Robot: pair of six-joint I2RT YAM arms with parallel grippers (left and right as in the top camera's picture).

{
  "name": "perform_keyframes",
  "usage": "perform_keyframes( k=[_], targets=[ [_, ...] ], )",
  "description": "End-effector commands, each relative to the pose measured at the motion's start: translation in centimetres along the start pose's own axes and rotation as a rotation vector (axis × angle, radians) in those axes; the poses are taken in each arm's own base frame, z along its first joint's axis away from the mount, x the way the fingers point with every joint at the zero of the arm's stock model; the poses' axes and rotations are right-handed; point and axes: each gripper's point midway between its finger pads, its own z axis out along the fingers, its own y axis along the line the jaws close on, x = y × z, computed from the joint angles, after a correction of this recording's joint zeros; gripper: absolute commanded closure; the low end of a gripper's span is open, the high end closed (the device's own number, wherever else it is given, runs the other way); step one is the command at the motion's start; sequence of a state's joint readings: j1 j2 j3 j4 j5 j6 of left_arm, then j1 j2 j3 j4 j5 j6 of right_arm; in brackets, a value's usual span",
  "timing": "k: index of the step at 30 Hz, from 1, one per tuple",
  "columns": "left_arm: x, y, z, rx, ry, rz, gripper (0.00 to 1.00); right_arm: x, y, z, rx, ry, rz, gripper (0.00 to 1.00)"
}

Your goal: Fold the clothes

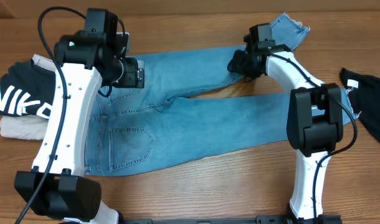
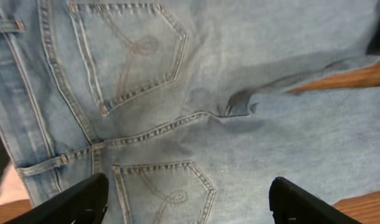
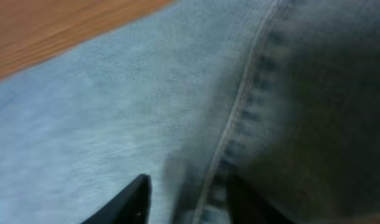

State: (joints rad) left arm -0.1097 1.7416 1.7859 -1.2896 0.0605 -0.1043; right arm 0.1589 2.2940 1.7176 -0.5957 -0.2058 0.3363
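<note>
Light-blue jeans [image 1: 196,124] lie flat across the table, waist to the left and both legs running right. The far leg's frayed hem [image 1: 288,28] is turned up at the back. My left gripper [image 1: 135,73] hovers open over the seat, and in the left wrist view its gripper [image 2: 187,186] stands wide above the lower back pocket [image 2: 168,193], holding nothing. My right gripper [image 1: 237,64] is down on the far leg. In the right wrist view its gripper [image 3: 190,193] is still closing on a ridge of denim along a stitched seam [image 3: 240,106].
A black top with white lettering [image 1: 19,93] lies on a beige garment [image 1: 15,127] at the left edge, partly under the left arm. Another black garment [image 1: 370,93] sits at the right edge. Bare wood shows between the two jean legs [image 1: 240,90].
</note>
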Motion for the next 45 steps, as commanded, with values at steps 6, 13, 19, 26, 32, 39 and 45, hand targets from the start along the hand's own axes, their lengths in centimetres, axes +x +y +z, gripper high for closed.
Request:
perform_keyframes(
  k=[6,13,19,26,32,39,45],
  targets=[
    [0.7,0.0,3.3,0.012,0.015,-0.014,0.15,2.2,-4.9,-1.0,0.145,0.108,0.147,0.96],
    [1.7,-0.3,8.2,0.050,0.004,-0.016,0.12,0.8,-1.3,-6.3,-0.429,0.236,0.304,0.96],
    [5.0,0.3,12.1,0.042,0.055,-0.025,0.11,-4.3,-6.3,-9.6,-0.353,0.002,0.191,0.77],
    [5.8,0.6,13.7,0.040,0.045,-0.024,0.11,-6.1,-6.2,-9.6,-0.120,-0.090,0.174,0.79],
    [5.4,0.6,13.8,0.042,0.032,-0.023,0.11,-4.3,-2.0,-7.1,0.106,-0.132,0.128,0.59],
    [5.5,0.6,13.9,0.041,0.034,-0.023,0.11,-3.5,4.0,-7.4,0.080,-0.145,-0.040,0.19],
    [5.5,0.5,13.9,0.044,0.037,-0.024,0.11,-5.7,2.9,-8.8,0.150,-0.247,0.311,0.30]
  ],
)
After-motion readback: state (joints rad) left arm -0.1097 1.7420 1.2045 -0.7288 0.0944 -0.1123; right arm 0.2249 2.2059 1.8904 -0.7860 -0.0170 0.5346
